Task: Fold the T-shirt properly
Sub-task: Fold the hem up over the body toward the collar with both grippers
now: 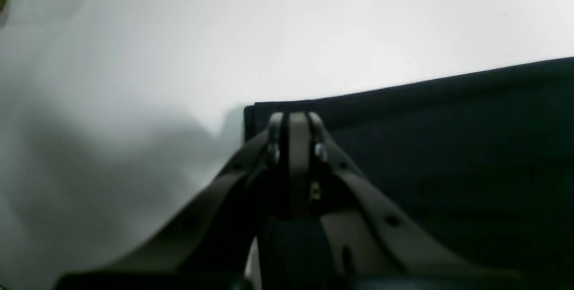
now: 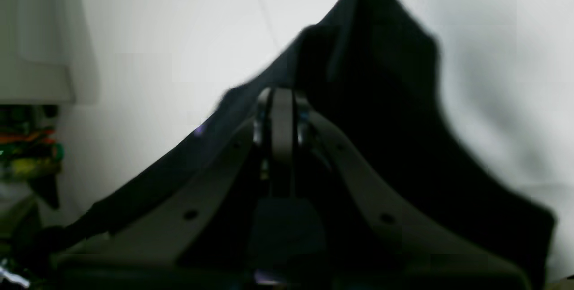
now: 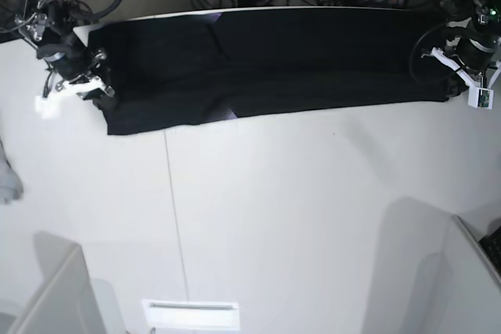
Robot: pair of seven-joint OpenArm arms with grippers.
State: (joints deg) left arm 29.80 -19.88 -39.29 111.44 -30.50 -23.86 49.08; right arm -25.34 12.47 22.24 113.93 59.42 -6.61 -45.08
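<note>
t-shirt (image 3: pixel 274 60) black, plain, long band across table (image 3: pixel 297 217)

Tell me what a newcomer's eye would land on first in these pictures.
First, the black T-shirt, stretched in a long band across the far side of the white table. Next, the two arms at its ends: the left gripper is shut on a flat corner at the base view's right, and the right gripper is shut on bunched, raised cloth at its left.
</note>
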